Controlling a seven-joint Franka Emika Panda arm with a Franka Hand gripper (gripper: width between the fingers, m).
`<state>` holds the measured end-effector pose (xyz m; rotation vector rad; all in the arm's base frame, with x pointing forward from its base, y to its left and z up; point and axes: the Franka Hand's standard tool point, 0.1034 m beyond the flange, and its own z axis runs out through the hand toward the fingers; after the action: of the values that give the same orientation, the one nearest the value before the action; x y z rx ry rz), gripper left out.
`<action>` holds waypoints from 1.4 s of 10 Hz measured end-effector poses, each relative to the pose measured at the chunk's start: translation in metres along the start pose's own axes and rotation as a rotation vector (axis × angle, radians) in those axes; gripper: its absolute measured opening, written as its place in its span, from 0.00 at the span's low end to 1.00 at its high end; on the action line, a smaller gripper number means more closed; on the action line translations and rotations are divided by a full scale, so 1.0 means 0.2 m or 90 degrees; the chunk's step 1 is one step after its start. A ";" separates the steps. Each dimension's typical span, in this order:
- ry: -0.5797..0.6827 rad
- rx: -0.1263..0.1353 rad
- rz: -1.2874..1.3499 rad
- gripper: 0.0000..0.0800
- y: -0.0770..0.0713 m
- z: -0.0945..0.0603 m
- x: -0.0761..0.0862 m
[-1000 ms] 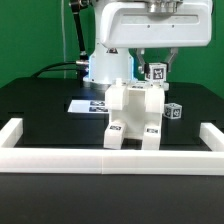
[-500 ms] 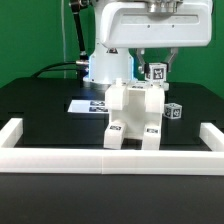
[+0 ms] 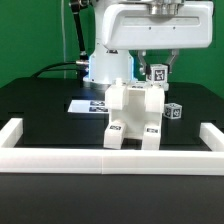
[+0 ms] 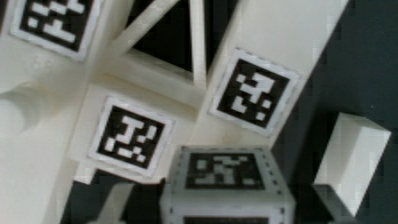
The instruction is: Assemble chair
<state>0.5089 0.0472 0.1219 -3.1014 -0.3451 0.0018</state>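
Observation:
The partly built chair (image 3: 133, 115), white and blocky with black-and-white tags, stands in the middle of the black table, its two legs reaching toward the front rail. My gripper (image 3: 157, 68) hangs over its top corner on the exterior view's right, shut on a white tagged chair piece (image 3: 156, 73) that sits against the chair's top. The wrist view shows this piece (image 4: 222, 175) close up, with the chair's tagged panels (image 4: 130, 130) right behind it. A small loose tagged piece (image 3: 175, 111) lies on the table to the exterior view's right of the chair.
The marker board (image 3: 84, 104) lies flat behind the chair on the exterior view's left. A low white border rail (image 3: 110, 158) runs along the front and both sides. The arm's base (image 3: 105, 65) stands at the back.

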 end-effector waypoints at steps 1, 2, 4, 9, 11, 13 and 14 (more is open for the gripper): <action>0.002 -0.002 0.000 0.36 0.01 0.01 0.01; 0.005 -0.004 0.000 0.36 0.01 0.01 0.01; 0.011 -0.006 0.000 0.36 0.02 0.01 0.02; 0.012 -0.007 0.001 0.36 0.02 0.01 0.03; 0.012 -0.007 0.005 0.36 0.02 0.01 0.03; 0.012 -0.007 0.018 0.36 0.02 0.01 0.03; 0.012 -0.006 0.037 0.36 0.02 0.01 0.03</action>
<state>0.5157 0.0446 0.1201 -3.1166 -0.2553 -0.0292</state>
